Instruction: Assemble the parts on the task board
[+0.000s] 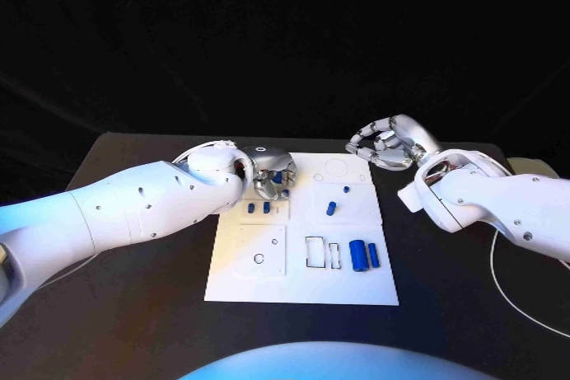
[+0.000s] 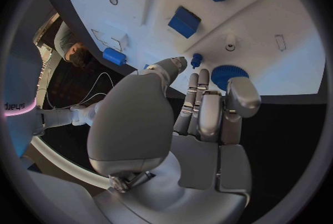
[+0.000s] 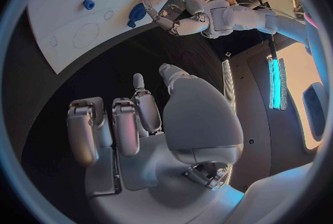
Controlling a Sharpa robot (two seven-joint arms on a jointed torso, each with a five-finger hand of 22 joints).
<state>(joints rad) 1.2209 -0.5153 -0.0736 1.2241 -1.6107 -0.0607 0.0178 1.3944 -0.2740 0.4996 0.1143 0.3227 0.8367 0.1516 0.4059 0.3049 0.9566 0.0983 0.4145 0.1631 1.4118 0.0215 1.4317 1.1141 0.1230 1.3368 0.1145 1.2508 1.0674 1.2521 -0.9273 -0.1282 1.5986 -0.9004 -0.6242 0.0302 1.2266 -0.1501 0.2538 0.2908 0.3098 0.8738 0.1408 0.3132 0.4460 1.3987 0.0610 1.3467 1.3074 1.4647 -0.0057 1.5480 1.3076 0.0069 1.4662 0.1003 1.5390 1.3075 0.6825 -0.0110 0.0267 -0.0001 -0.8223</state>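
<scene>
My left robot hand (image 1: pixel 271 167) hangs over the far left corner of the task board (image 1: pixel 303 291), the white plate lying in the middle of the black surface (image 1: pixel 142 314). From my left wrist, its fingers (image 2: pixel 201 103) are curled, two of them strongly, reaching toward a round ribbed blue part (image 2: pixel 229 74) at the board's edge. The fingertips are right at that part, and a small blue peg (image 2: pixel 196 60) stands just beside them. I cannot tell whether the fingers are actually gripping anything or only touching it.

My right robot hand (image 1: pixel 390 144) sits off the board, above the dark surface just beyond its far right corner. Its fingers (image 3: pixel 125 124) are curled partway inward and hold nothing; from my right wrist there is only dark surface past them, with the board's white edge further off.

On the board, two small blue blocks (image 1: pixel 259 207) lie side by side in the left column, just near of my left robot hand. A short blue part (image 1: pixel 331 206) rests at a slant in the right column, with a tiny blue piece (image 1: pixel 346 188) just far of it. Toward the near right, two blue cylinders (image 1: pixel 365 255) lie side by side, next to a narrow rectangular outline (image 1: pixel 315 252) to their left. A square plate section with small holes (image 1: pixel 260 250) sits at the near left of the board. At the far right there is a faint round outline (image 1: pixel 336 162).
</scene>
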